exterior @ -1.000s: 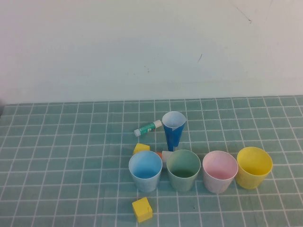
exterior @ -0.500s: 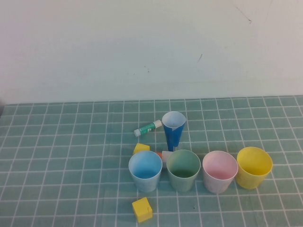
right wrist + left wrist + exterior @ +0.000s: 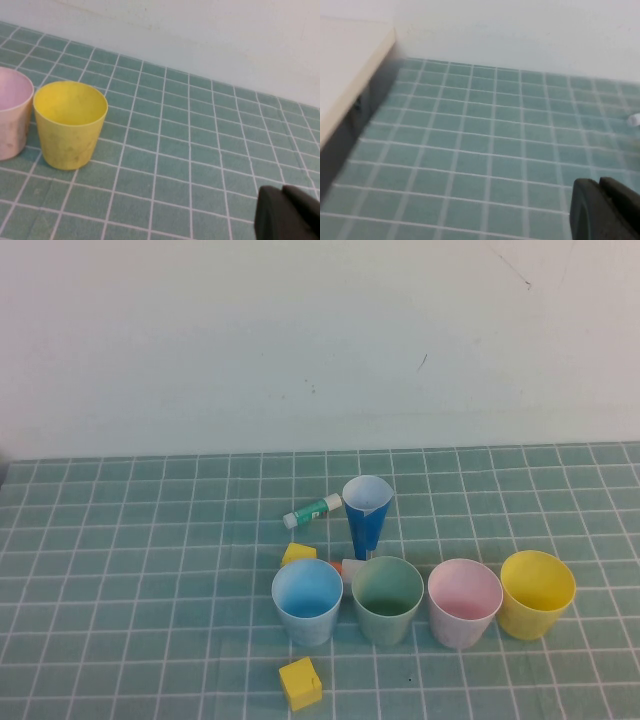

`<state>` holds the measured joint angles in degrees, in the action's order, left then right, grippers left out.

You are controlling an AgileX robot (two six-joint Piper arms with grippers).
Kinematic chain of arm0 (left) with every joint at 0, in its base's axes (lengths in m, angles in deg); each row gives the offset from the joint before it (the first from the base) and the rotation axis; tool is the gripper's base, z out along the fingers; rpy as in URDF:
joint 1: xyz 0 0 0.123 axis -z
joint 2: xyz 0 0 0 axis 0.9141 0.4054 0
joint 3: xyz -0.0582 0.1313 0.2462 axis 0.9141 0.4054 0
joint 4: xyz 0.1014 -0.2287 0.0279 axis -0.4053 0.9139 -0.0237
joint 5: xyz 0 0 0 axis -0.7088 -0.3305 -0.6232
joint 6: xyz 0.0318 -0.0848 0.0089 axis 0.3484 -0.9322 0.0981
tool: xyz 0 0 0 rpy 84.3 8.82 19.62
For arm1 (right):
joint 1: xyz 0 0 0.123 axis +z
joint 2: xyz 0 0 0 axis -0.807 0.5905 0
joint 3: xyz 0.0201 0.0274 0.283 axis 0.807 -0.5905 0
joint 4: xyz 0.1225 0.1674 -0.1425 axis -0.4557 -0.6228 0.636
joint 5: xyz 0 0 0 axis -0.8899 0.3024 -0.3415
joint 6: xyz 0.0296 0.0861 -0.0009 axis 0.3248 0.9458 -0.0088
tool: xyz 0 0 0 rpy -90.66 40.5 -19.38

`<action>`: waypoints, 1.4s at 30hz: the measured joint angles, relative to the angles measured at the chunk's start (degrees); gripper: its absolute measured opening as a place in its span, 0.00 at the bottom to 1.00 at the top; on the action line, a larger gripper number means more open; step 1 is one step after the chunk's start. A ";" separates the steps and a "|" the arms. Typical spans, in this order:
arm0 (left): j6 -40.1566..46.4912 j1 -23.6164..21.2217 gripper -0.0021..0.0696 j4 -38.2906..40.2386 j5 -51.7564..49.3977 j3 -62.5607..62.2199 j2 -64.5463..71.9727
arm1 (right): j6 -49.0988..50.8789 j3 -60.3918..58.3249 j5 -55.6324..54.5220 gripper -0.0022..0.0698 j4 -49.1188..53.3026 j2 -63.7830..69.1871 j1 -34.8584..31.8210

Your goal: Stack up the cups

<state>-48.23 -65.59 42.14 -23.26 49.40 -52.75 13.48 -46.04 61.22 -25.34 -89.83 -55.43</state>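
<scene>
Four wide cups stand upright in a row near the front of the green tiled mat: light blue (image 3: 307,600), green (image 3: 387,598), pink (image 3: 464,602) and yellow (image 3: 537,593). None is inside another. Neither arm shows in the high view. My right gripper (image 3: 283,192) is shut and empty, high over the mat, apart from the yellow cup (image 3: 70,125) and the pink cup (image 3: 12,120). My left gripper (image 3: 599,185) is shut and empty over bare mat, with no cup in its view.
A narrow dark blue cone cup (image 3: 366,515) stands behind the row. A glue stick (image 3: 312,510) lies beside it. A yellow block (image 3: 300,683) lies in front of the blue cup, another (image 3: 298,553) behind it. A beige board (image 3: 345,75) borders the mat by the left gripper.
</scene>
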 joint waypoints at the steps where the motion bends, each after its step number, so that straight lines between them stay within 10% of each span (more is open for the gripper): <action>1: -0.86 0.00 0.03 1.51 0.00 0.00 0.00 | 0.00 0.00 0.00 0.03 0.00 0.00 0.00; 11: -12.34 0.00 0.03 41.53 6.71 0.11 0.00 | 7.77 -0.10 0.11 0.03 -28.68 0.00 0.00; 29: 4.27 0.00 0.03 36.94 -2.16 -6.50 3.19 | 8.12 -0.10 -10.04 0.03 -37.66 0.00 0.00; 42: 29.81 0.00 0.03 28.04 -27.92 -41.74 47.10 | 3.20 -0.10 -4.34 0.03 -37.89 0.00 0.00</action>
<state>-18.42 -65.59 70.18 -51.18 7.66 -5.64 16.68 -46.14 56.88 -63.23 -89.83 -55.43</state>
